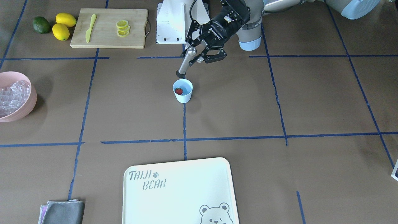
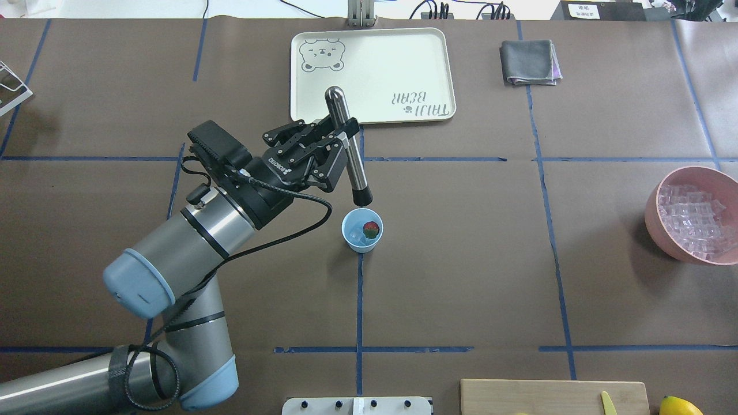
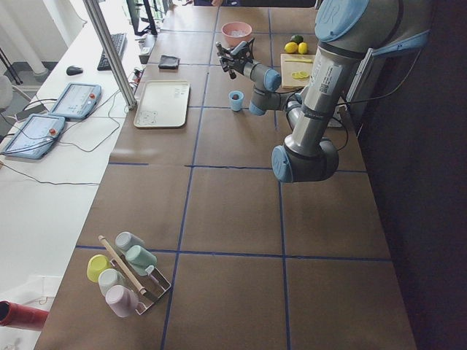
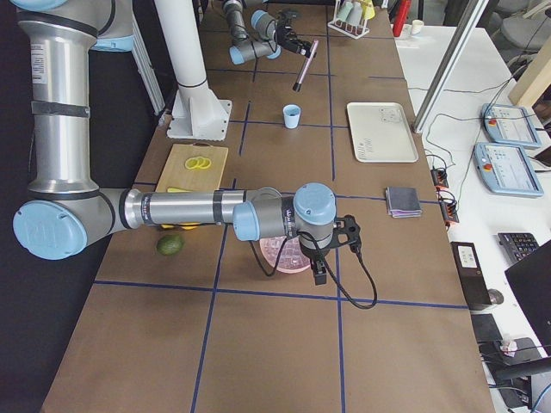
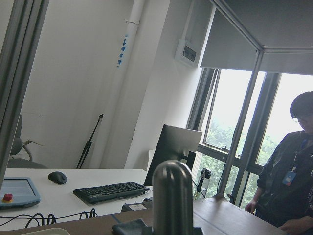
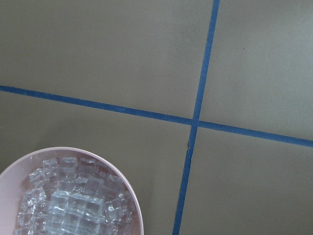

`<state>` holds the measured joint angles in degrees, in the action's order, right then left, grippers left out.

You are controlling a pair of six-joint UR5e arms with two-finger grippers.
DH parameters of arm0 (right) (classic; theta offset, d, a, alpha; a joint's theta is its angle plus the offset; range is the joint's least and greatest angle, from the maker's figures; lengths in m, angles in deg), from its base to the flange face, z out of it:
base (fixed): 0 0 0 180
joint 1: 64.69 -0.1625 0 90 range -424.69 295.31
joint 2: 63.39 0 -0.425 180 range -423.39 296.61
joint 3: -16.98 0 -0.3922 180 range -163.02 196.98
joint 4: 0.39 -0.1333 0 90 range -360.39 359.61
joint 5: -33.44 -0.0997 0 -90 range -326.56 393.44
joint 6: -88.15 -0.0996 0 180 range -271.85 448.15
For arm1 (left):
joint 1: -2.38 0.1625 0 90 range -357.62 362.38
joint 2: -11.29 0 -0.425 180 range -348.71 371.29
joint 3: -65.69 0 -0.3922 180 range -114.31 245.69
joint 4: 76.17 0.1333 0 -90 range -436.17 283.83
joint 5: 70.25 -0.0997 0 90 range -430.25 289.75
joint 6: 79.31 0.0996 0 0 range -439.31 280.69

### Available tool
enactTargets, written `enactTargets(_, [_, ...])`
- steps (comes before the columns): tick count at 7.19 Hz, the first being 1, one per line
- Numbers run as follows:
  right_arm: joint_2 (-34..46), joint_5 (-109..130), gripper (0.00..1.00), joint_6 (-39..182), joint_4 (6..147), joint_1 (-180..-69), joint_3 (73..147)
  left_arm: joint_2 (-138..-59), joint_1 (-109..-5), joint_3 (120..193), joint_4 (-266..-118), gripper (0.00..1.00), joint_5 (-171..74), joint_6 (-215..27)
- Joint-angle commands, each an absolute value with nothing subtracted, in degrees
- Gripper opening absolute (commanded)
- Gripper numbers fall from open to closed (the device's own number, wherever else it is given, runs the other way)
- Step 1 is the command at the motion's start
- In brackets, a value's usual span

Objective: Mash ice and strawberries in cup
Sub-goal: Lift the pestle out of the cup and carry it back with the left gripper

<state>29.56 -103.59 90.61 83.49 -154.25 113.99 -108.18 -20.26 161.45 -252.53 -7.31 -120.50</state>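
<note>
The pale blue cup stands at the table's middle, with a red strawberry inside; I cannot make out ice in it. My left gripper is shut on a metal muddler, tilted, its black tip just above the cup's far rim. In the front-facing view the muddler hangs over the cup without touching the strawberry. The pink bowl holds many ice cubes. My right gripper hovers over that bowl; it is open.
A cream bear tray lies beyond the cup, a grey cloth to its right. A cutting board carries lemon slices and a yellow knife, with lemons and an avocado beside it. A person stands across the table.
</note>
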Motion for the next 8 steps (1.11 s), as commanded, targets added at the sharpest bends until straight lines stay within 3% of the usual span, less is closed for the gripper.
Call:
enactTargets(1, [29.4, -103.8, 1.00, 90.6, 83.5, -154.3, 114.1, -100.8, -28.8, 161.9, -251.3, 0.00, 4.2, -135.6])
enactTargets(5, [29.9, -104.0, 1.00, 90.6, 83.2, -154.3, 114.7, -88.6, -52.3, 161.8, -238.9, 0.00, 40.5, -160.1])
enactTargets(8, [29.5, -103.9, 1.00, 90.6, 83.2, -154.3, 114.6, -84.3, -67.0, 159.0, -225.0, 0.00, 65.0, -158.8])
